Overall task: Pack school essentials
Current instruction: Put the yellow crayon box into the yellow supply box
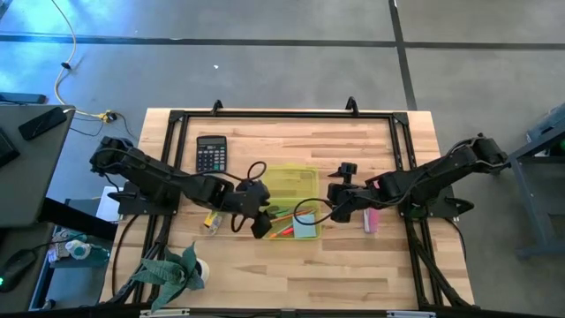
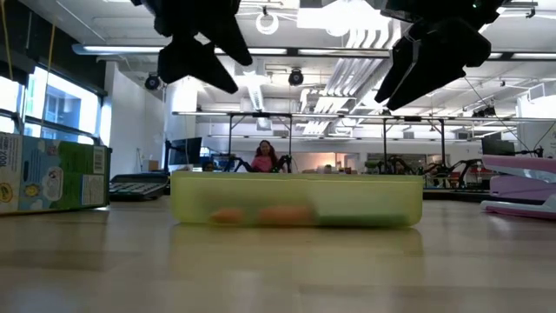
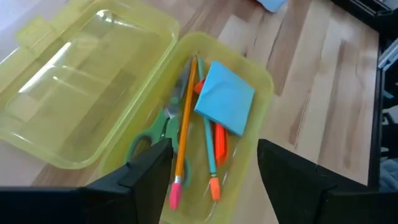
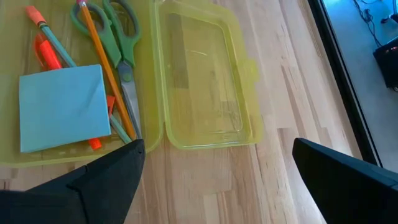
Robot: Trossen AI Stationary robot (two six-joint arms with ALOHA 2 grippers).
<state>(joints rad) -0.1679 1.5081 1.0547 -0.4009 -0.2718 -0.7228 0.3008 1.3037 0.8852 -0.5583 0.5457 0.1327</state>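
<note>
The translucent yellow-green hinged plastic case (image 3: 124, 93) lies open near the middle of the light wooden table (image 1: 353, 265), its lid folded flat beside the tray. Inside the tray are the green-handled scissors (image 3: 163, 127), an orange pencil with a pink eraser (image 3: 184, 137), a green pencil with an orange eraser (image 3: 208, 146), an orange-red marker (image 3: 221, 142) and, lying on top of them, the square blue sticky-note pad (image 3: 226, 97). The lid half holds nothing.

The wrist views show these contents clearly. The low view gives only blurred orange and green shapes through the case wall, and also a person in pink far back in the room. The high view shows the black calculator (image 1: 211, 154) beyond the case, a small green-yellow pack (image 1: 212, 222) on the table by the left arm, a pink object (image 1: 371, 218) by the right arm, and a green leafy plant (image 1: 172, 268) at the near left corner.

The left gripper (image 3: 214, 171) hovers above the tray's near end, fingers partly open and holding nothing. The right gripper (image 4: 217, 177) hangs above the table beside the case, fingers wide apart and empty.
</note>
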